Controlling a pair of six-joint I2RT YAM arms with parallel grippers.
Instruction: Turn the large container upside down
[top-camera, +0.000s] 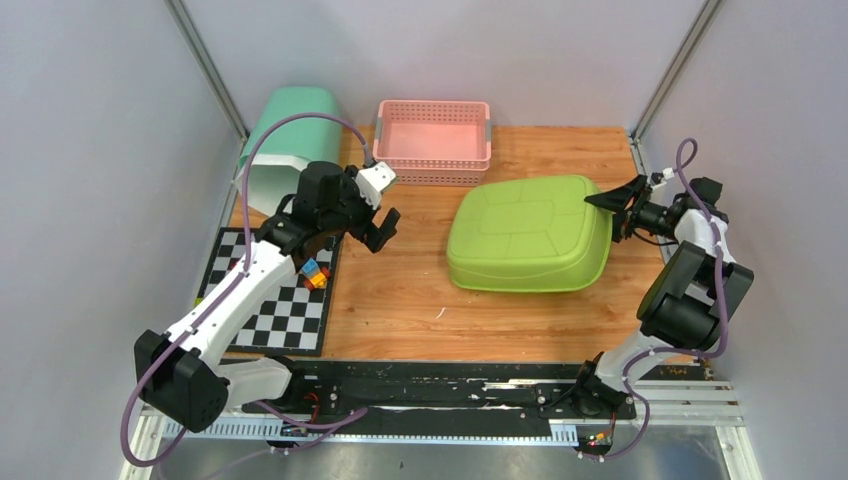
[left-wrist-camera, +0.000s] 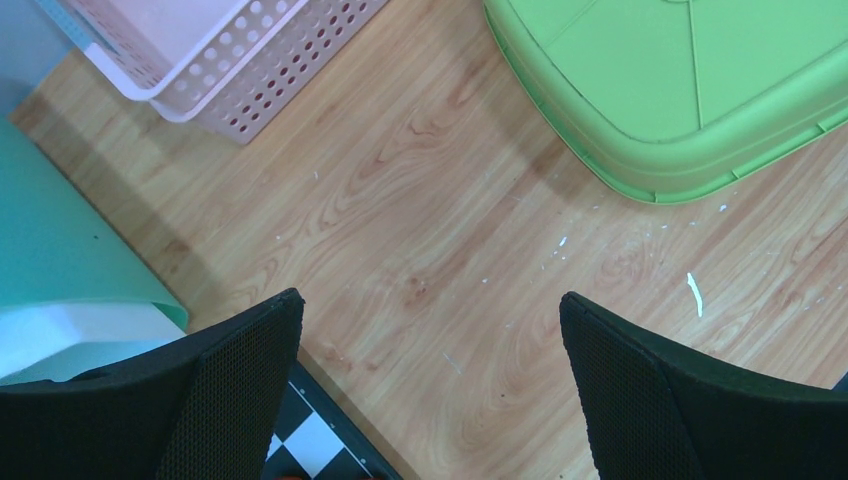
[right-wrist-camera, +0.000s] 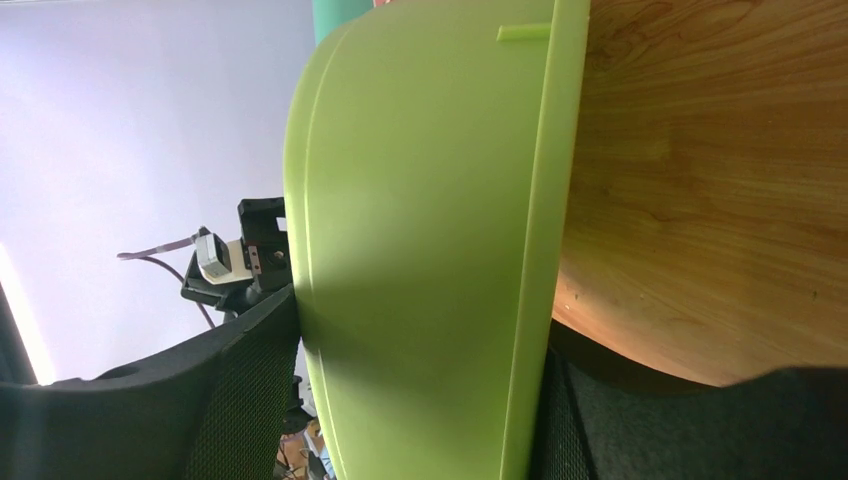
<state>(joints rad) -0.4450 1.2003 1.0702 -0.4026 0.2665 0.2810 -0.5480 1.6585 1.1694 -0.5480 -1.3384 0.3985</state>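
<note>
Right wrist view: the right gripper (right-wrist-camera: 420, 345) straddles the edge of the green container (right-wrist-camera: 420, 200). One finger (right-wrist-camera: 235, 400) lies against the outer wall and the other (right-wrist-camera: 620, 420) sits on the rim side, well above the table (right-wrist-camera: 720, 200). Whether the jaws press the plastic or merely flank it cannot be told.

Top view: the container (top-camera: 528, 232) lies base up with its right end held up off the table, directly ahead of the right gripper (top-camera: 612, 205). The left gripper (top-camera: 378, 215) hangs over bare wood, jaws spread wide and holding nothing. The container is well apart from it, off to its right. A pink basket (top-camera: 433, 140) stands just beyond it.

Assessment: the container appears already inverted, so the step in hand is judged to be lowering the raised right end to the table, before release.

Recommended practice:
- Lower the raised end to the table, then spread the right jaws fully before any retreat.
- Draw the right gripper straight back along the line of its fingers, away from the rim, without lifting. The finger on the rim side could otherwise catch the lip and tip the container.
- Confirm afterwards that the rim sits flat all round.
- Hold the left gripper clear of the basket and the container; it is not needed for this step.
</note>
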